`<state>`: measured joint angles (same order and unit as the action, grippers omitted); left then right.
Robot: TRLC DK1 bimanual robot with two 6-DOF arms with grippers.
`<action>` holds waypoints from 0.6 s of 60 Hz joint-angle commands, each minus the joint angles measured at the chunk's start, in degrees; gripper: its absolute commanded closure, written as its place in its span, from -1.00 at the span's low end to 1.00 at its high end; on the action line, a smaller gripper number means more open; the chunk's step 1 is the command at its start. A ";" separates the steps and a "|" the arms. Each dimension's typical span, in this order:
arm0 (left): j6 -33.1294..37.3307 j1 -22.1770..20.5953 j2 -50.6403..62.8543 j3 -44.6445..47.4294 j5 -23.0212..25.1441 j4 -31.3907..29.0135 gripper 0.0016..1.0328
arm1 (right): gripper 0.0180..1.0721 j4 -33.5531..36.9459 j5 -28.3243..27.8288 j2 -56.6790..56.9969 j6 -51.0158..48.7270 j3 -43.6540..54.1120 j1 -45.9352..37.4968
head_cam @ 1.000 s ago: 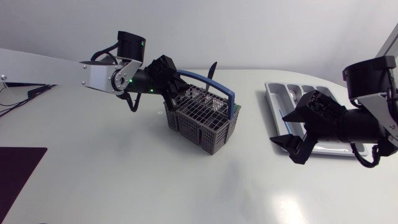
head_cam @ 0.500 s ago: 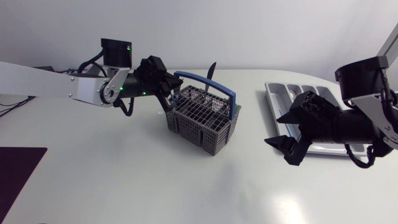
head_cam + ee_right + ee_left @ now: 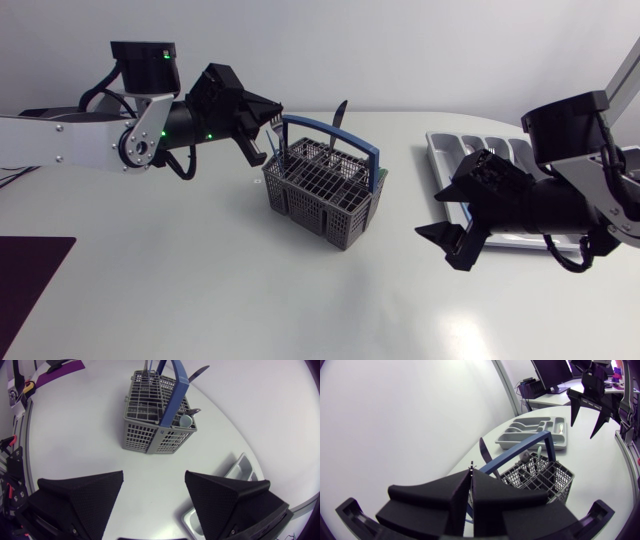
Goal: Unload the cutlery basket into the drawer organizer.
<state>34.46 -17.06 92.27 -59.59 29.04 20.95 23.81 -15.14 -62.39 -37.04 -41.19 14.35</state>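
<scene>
The grey cutlery basket [image 3: 322,192] with a blue handle [image 3: 345,142] stands mid-table and holds several utensils, one with a black handle [image 3: 340,110]. My left gripper [image 3: 264,133] hovers over the basket's left end, shut on a silver fork [image 3: 277,135] with tines up; its lower end hangs at the basket's rim. In the left wrist view the fork [image 3: 471,468] shows edge-on between the closed fingers, with the basket [image 3: 545,477] ahead. My right gripper [image 3: 452,236] hangs open and empty between the basket and the grey drawer organizer [image 3: 447,152]. It looks down at the basket [image 3: 150,425].
The organizer [image 3: 540,432] holds some cutlery in its compartments and sits at the right rear of the table. A dark purple mat [image 3: 30,275] lies at the left front edge. White tabletop spreads in front of the basket.
My left gripper has drawn up and to the left from inside the basket, lifting the fork with it. My right arm has drifted a little left, away from the organizer.
</scene>
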 commanded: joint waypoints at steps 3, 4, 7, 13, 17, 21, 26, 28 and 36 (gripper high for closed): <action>-0.44 -0.34 -1.83 1.23 1.72 0.41 0.71 | -0.69 0.09 0.28 -0.10 1.53 -0.73 0.59; -0.27 -0.34 -1.92 1.23 1.99 0.23 0.71 | -0.69 0.09 0.28 -0.01 1.53 -0.82 0.59; 0.79 -0.43 -2.18 1.23 2.60 -0.30 0.71 | -0.69 0.36 0.19 -0.01 1.44 -0.91 0.68; 3.34 -0.43 -2.80 0.62 4.19 -2.32 0.71 | -0.69 0.62 0.19 0.25 1.44 -1.26 1.91; 5.27 -0.43 -2.97 0.27 5.15 -3.90 0.71 | -0.69 0.97 0.19 0.08 1.79 -1.88 2.97; 7.47 -0.52 -3.06 0.53 5.86 -4.51 0.71 | -0.69 1.32 0.28 -0.36 2.41 -2.67 4.20; 10.28 -0.43 -3.24 1.06 6.21 -5.31 0.71 | -0.69 1.24 0.46 -0.89 3.11 -3.20 5.95; 10.98 -0.34 -3.32 1.23 6.21 -5.22 0.71 | -0.69 0.97 0.72 -1.42 3.55 -3.55 6.83; 12.21 0.62 -4.03 1.94 7.44 -4.60 0.71 | -0.69 -2.10 2.39 -5.11 6.63 -5.39 11.05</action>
<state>44.84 -16.95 90.32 -59.07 35.22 16.14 23.20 -13.56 -64.75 -33.26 -44.64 23.40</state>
